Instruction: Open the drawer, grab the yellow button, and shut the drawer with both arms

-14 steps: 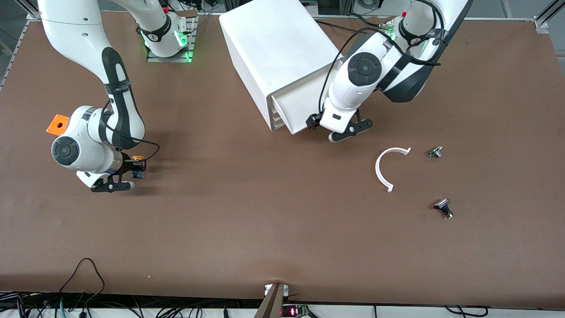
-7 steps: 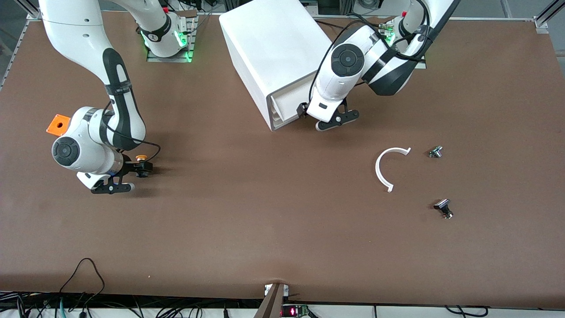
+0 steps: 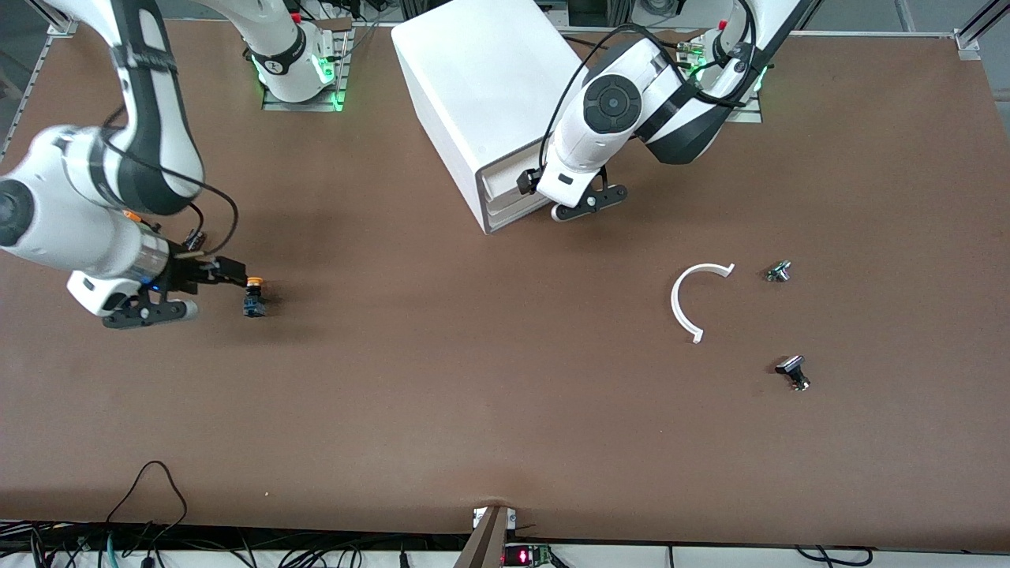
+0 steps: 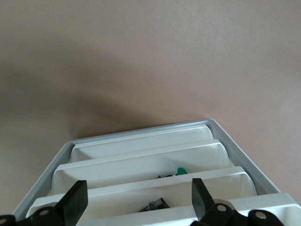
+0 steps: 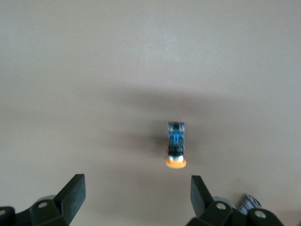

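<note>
Since a sec ago the right arm has swung up and back toward its end of the counter (image 3: 489, 410), leaving the button (image 3: 253, 298) alone on the brown surface, while the left arm has pushed the drawer (image 3: 505, 183) most of the way into the cabinet (image 3: 481, 87). Button now lies well below the right hand (image 3: 225, 272), not touching, slightly nearer the front cam than the fingers. It's on its side: long axis runs roughly toward/away from the front cam, orange cap pointing at the hand, blue base pointing away. Right hand fingers spread wide apart, holding nothing, w/ the button (image 5: 176, 145) seen past the gap between them. Farther back, left hand (image 3: 544, 188) sits at the drawer front (image 4: 141, 207), fingers wide apart, gripping nothing; whether they touch the front can't be told.
</note>
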Available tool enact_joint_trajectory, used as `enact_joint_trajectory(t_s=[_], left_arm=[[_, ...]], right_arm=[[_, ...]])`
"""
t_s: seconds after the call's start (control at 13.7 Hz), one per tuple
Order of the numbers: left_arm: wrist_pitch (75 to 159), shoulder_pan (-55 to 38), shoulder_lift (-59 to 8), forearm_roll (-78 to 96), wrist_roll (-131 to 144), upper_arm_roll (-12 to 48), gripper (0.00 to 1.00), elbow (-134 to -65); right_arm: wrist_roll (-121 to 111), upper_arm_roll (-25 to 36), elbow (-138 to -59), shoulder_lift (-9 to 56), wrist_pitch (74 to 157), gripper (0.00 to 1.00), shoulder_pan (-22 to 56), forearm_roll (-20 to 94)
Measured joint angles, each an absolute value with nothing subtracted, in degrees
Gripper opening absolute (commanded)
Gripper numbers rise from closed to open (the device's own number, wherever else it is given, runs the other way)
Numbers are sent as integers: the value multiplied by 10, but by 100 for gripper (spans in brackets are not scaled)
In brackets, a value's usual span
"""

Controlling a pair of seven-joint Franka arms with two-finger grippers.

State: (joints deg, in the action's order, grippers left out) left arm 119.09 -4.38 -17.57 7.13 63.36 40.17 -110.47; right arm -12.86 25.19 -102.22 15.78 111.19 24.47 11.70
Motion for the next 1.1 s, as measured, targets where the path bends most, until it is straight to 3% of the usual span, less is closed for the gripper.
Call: enact_joint_trajectory(t_s=[0.58,1.1], left_arm=[[1183,-44,-177,110,634,407,98,-1109],[1170,-44,-178,111,634,410,98,-1108]], right_arm=[[-86,252,-868,112,899,99,245,68],[-10,222,-818,104,824,99,234,54]])
